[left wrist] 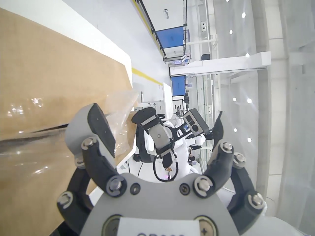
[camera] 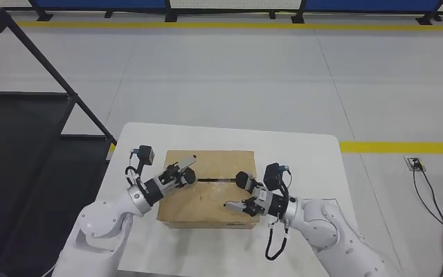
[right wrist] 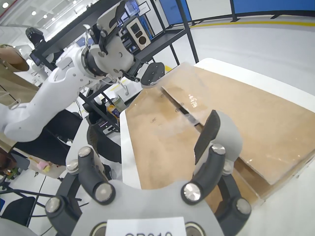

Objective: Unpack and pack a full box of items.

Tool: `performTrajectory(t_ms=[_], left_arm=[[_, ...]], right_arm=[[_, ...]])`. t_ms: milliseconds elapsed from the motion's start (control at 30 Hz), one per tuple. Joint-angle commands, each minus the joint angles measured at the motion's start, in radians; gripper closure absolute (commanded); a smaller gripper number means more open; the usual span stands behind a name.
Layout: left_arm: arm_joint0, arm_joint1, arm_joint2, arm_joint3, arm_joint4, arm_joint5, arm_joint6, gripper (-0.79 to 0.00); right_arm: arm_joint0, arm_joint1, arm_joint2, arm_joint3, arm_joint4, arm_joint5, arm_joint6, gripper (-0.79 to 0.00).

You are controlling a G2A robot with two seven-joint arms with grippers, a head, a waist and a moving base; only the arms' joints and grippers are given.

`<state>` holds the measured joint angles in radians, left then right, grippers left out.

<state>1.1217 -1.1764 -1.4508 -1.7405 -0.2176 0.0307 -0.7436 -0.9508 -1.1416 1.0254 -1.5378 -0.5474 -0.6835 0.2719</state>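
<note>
While the left gripper (camera: pixel 183 171) and right gripper (camera: pixel 236 193) hover wide open and empty, the stiff cardboard box (camera: pixel 204 204) looks best pried at its centre seam (camera: pixel 214 179), under slick tape (left wrist: pixel 121 106).

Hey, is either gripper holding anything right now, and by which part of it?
Nothing is held. The left gripper and the right gripper both hover with jaws open above the closed cardboard box.
</note>
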Motion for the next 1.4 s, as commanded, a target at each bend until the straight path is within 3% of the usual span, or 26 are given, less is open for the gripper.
performTrajectory(t_ms=[0, 200, 300, 500, 633, 767, 1100, 1267, 1367], left_arm=[[0.031, 0.002, -0.025, -0.020, -0.029, -0.036, 0.004, -0.785], [0.139, 0.009, -0.118, -0.078, -0.142, -0.144, 0.012, -0.785], [0.192, 0.010, -0.167, -0.095, -0.202, -0.209, 0.019, -0.785], [0.293, 0.013, -0.245, -0.112, -0.276, -0.298, 0.029, -0.785], [0.304, 0.016, -0.268, -0.100, -0.307, -0.306, 0.016, -0.785], [0.315, 0.017, -0.277, -0.096, -0.324, -0.317, 0.003, -0.785], [0.334, 0.017, -0.260, -0.072, -0.358, -0.342, -0.011, -0.785], [0.338, 0.017, -0.256, -0.069, -0.371, -0.350, -0.015, -0.785], [0.338, 0.018, -0.255, -0.066, -0.381, -0.352, -0.023, -0.785]], right_arm=[[-0.004, 0.001, 0.004, -0.011, -0.004, 0.001, 0.001, -0.785], [-0.004, 0.001, 0.004, -0.011, -0.004, 0.001, 0.001, -0.785], [-0.018, -0.002, 0.006, -0.044, 0.020, 0.078, 0.006, -0.785], [-0.041, 0.006, 0.036, -0.104, 0.217, 0.205, 0.200, -0.785], [-0.052, 0.006, 0.049, -0.112, 0.428, 0.252, 0.303, -0.785], [-0.048, 0.010, 0.086, -0.120, 0.585, 0.365, 0.393, -0.785], [-0.048, 0.010, 0.076, -0.127, 0.640, 0.398, 0.461, -0.785], [-0.005, 0.001, 0.040, -0.120, 0.684, 0.625, 0.497, -0.785], [0.004, -0.007, 0.012, -0.135, 0.684, 0.679, 0.473, -0.785]])
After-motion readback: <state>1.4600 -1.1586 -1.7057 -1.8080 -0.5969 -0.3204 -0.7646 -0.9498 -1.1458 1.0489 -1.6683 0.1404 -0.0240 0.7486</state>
